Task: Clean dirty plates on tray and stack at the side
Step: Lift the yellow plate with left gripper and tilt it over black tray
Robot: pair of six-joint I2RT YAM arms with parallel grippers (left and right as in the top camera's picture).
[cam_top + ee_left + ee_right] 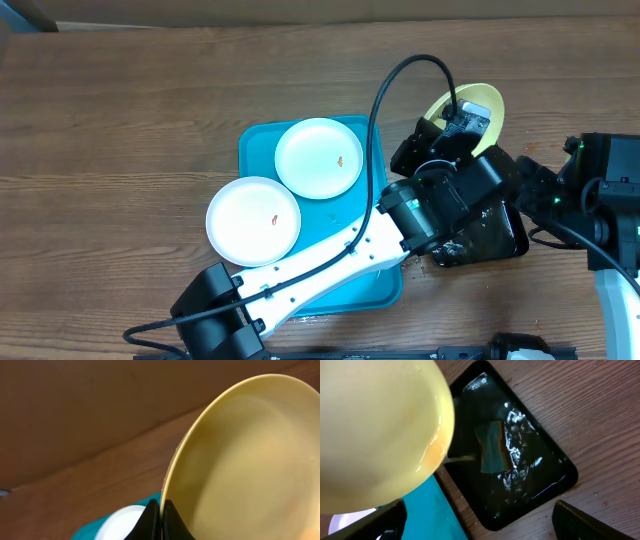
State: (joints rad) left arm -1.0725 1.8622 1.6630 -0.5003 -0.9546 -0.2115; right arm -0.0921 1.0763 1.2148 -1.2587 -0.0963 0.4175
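Counting three: two white plates (319,158) (253,221), smeared orange, on one turquoise tray (256,142) at centre frame; one yellowish plate (250,460) tilted at upper right, rim clamped in left gripper (161,520). Right gripper (480,525) spread wide over one black tray (540,460) holding one sponge (492,447).

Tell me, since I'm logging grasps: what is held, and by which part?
The left gripper pinches the yellowish plate by its rim; the right gripper holds nothing.

Your left arm (330,255) has a long white link between chunky black joints, a black cable (374,140) looping above. Your right arm (612,175) is black, with a small green light (574,146).
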